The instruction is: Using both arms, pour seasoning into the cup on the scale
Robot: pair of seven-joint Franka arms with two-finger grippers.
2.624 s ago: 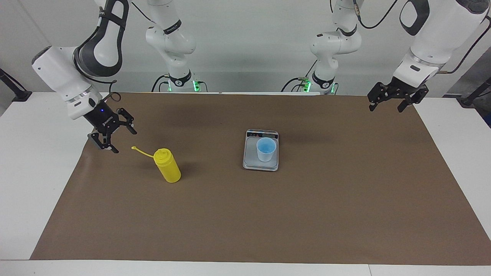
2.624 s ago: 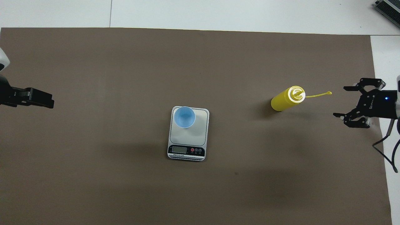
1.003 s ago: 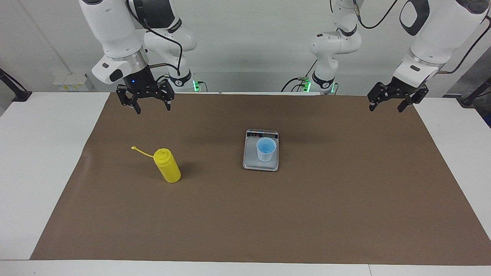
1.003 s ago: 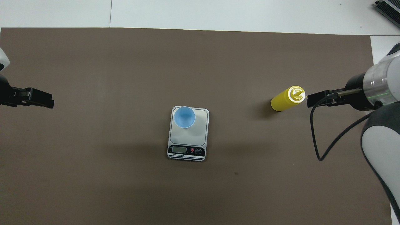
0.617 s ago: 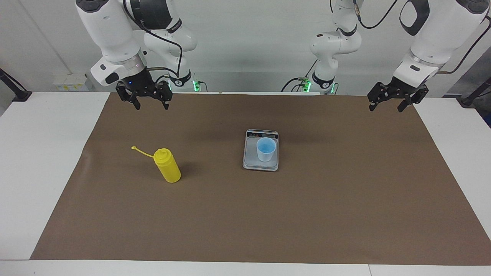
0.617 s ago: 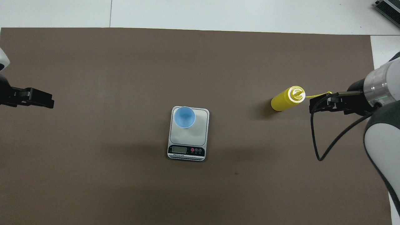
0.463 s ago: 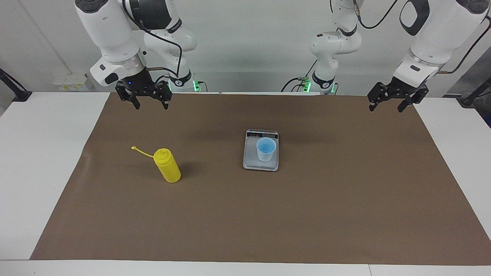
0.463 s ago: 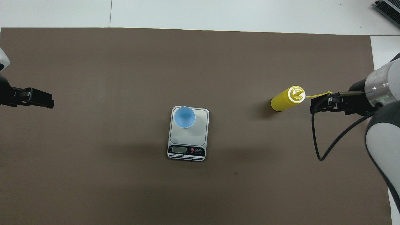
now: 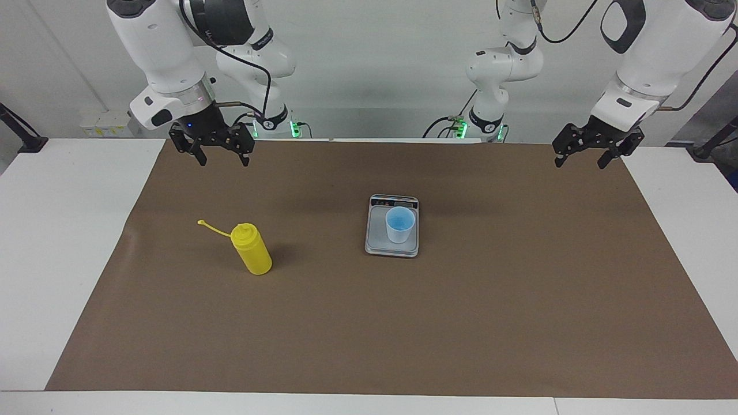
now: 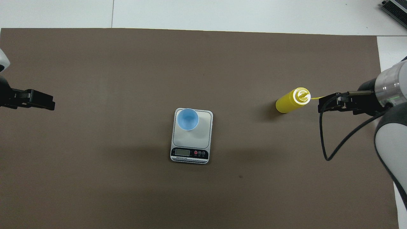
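Note:
The yellow seasoning bottle point(image 9: 252, 249) point(image 10: 291, 101) stands upright on the brown mat toward the right arm's end, its cap strap point(image 9: 210, 228) sticking out sideways. The light-blue cup point(image 9: 400, 223) point(image 10: 187, 119) stands on the silver scale point(image 9: 377, 237) point(image 10: 201, 137) at mid-table, on the part of the plate away from the display. My right gripper point(image 9: 221, 159) point(image 10: 321, 103) hangs open, raised over the mat and apart from the bottle; from above it covers the strap's end. My left gripper point(image 9: 580, 163) point(image 10: 51, 105) waits open over the mat's edge at the left arm's end.
A brown mat point(image 9: 403, 334) covers most of the white table point(image 9: 57, 230). A black cable point(image 10: 322, 140) loops down from the right arm's wrist over the mat. A grey device corner point(image 10: 396, 9) shows at the table's farthest corner.
The right arm rose from low beside the bottle's strap to a raised pose, then drifted slightly toward its own end of the table. Left arm, bottle, cup and scale have not moved.

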